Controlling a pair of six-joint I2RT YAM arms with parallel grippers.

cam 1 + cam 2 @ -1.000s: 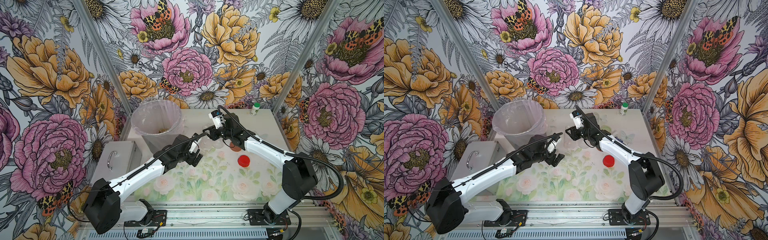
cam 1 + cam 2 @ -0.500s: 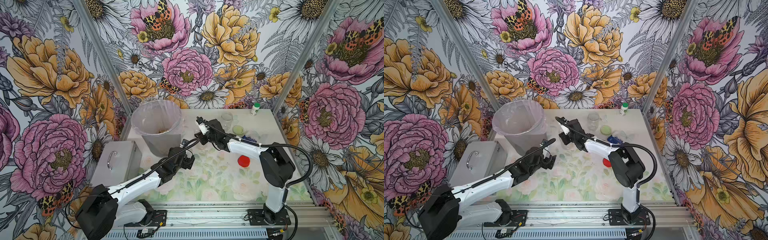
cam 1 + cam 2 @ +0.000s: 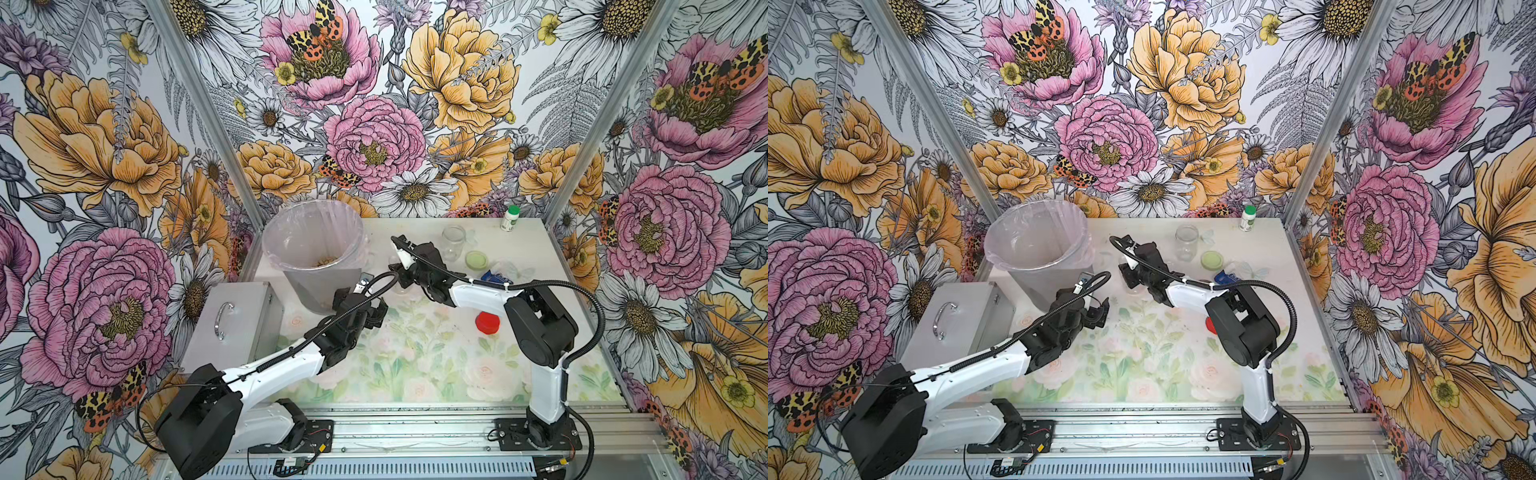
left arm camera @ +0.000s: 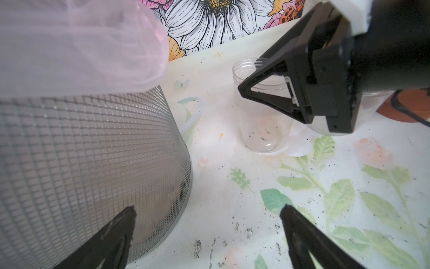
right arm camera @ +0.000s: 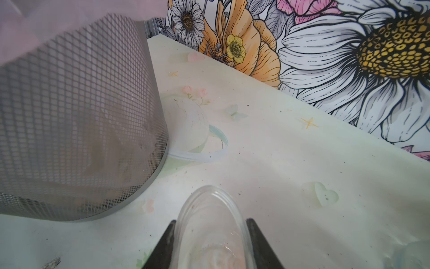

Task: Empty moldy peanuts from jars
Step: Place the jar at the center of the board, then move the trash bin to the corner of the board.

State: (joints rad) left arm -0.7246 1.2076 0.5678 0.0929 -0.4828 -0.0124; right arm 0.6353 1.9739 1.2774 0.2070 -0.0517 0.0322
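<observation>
My right gripper (image 3: 398, 277) (image 3: 1128, 277) (image 5: 210, 223) is shut on an empty, lidless clear jar (image 4: 263, 130) (image 5: 211, 233). The jar stands upright on the table just right of the bin. In the left wrist view one right finger (image 4: 256, 93) crosses the jar's upper half. My left gripper (image 3: 376, 313) (image 3: 1100, 311) (image 4: 207, 212) hangs open and empty by the bin's foot. The moldy peanuts (image 3: 326, 262) lie at the bottom of the lined bin. A second empty jar (image 3: 453, 243) (image 3: 1185, 243) stands at the back.
The mesh bin (image 3: 316, 282) (image 4: 93, 163) (image 5: 81, 139) carries a pink liner. A cup shape is printed on the table at its foot. A green lid (image 3: 476, 259), red lid (image 3: 487, 323), brown lid (image 4: 407, 109), blue wrapper (image 3: 492, 276) and white bottle (image 3: 510, 218) are scattered right. A metal box (image 3: 232, 320) stands left.
My right arm has carried the jar leftward, closer to the bin, and brought it down to the table. My left arm has moved a little to the left.
</observation>
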